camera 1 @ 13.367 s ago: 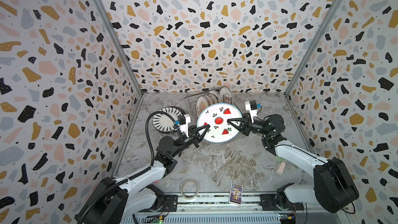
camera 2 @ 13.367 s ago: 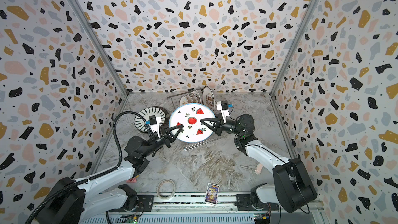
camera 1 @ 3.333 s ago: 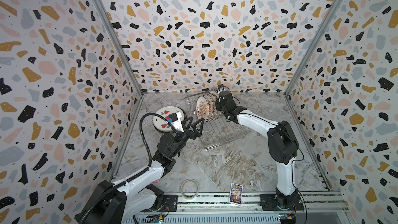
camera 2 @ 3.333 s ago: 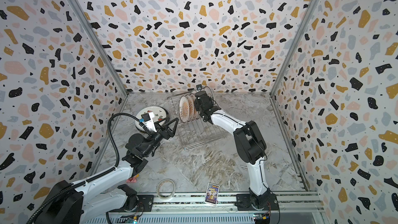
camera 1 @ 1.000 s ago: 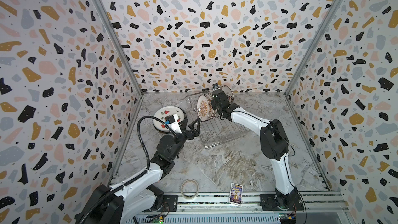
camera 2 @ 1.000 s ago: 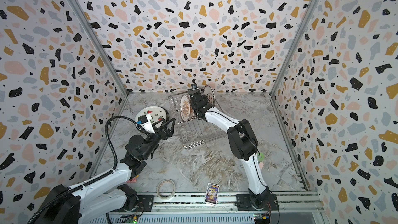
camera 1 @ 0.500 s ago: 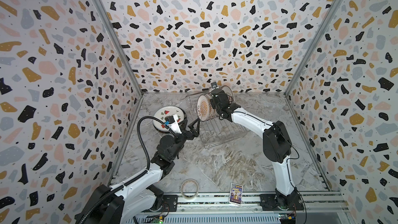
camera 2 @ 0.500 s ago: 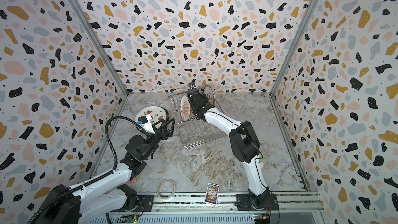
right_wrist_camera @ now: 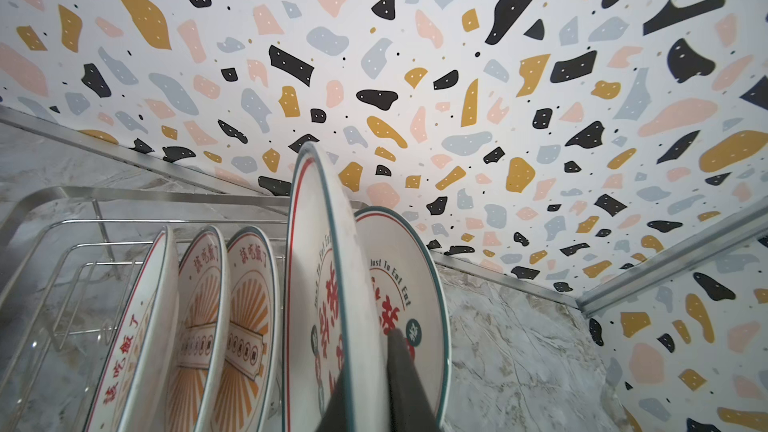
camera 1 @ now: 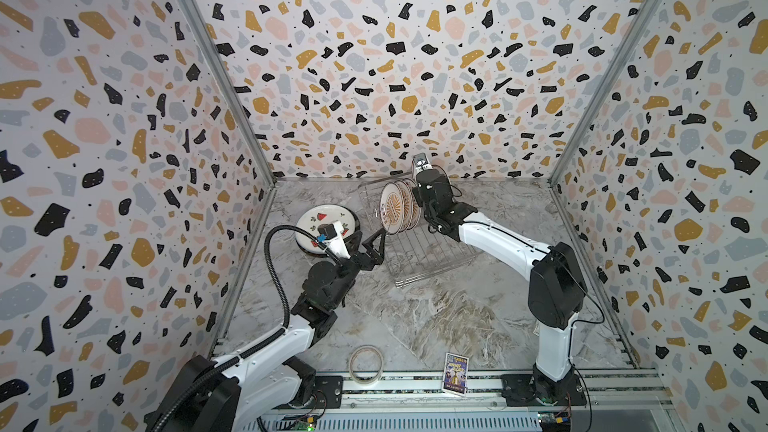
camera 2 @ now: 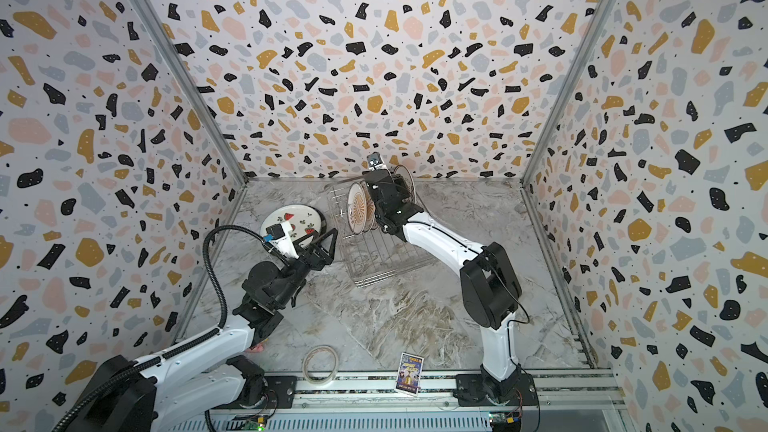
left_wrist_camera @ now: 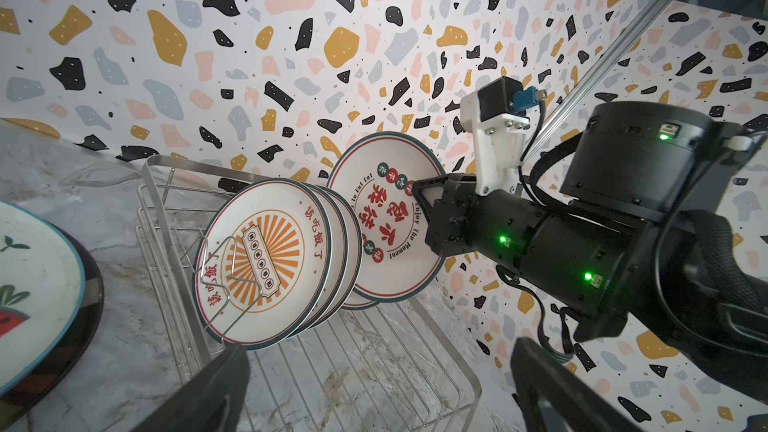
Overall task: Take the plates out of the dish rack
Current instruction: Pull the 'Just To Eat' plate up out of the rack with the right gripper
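Plates (camera 1: 395, 211) stand on edge at the far end of the dish rack (camera 1: 428, 253), near the back wall (camera 1: 395, 76).
Your right gripper (right_wrist_camera: 365, 363) pinches the rim of one lettered plate (right_wrist_camera: 324, 268); your left gripper (left_wrist_camera: 374, 392), spread wide, hovers beside the rack's left edge.

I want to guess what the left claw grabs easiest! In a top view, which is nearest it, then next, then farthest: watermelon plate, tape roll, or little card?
1. watermelon plate: just behind the left gripper, toward the left.
2. tape roll: front edge, near the middle.
3. card: front edge, farther to the right.
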Controlling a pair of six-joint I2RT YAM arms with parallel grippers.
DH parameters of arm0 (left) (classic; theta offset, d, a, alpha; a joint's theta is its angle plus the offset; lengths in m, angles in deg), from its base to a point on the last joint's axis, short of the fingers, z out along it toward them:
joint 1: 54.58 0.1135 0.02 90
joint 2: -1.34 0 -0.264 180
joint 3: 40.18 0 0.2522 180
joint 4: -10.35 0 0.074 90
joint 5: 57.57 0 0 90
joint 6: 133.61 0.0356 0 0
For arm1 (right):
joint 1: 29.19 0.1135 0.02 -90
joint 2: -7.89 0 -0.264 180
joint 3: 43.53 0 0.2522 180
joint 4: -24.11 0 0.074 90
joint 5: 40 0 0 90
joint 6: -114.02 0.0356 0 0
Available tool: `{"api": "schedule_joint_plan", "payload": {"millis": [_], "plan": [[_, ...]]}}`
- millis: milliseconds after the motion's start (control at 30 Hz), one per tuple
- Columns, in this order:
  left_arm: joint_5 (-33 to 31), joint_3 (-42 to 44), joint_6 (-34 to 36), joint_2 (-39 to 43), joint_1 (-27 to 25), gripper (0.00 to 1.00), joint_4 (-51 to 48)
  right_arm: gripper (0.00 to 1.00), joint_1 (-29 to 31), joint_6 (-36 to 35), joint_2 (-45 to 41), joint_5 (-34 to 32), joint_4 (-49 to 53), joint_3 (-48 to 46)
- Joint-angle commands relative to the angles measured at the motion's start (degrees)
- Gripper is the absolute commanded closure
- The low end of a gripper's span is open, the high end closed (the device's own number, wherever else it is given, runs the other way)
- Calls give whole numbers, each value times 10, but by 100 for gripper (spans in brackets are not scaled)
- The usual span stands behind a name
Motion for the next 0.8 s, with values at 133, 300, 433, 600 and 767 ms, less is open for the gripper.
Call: {"api": "schedule_joint_plan", "payload": {"millis": [133, 300, 433, 600, 767], "plan": [[0, 4, 3, 8, -3, 0, 25, 100, 20, -18, -127, -35, -88, -76], [0, 3, 7, 22, -3, 0, 8, 100, 34, -12, -200, -26, -116, -142], [6, -3, 24, 38, -3, 0, -23, 100, 34, 9, -268, 4, -133, -201], [37, 0, 41, 64, -3, 0, -30, 100, -14, 95, -353, 182, -121, -273], [75, 7, 60, 80, -3, 0, -22, 100, -79, 169, -423, 376, -168, -362]]}}
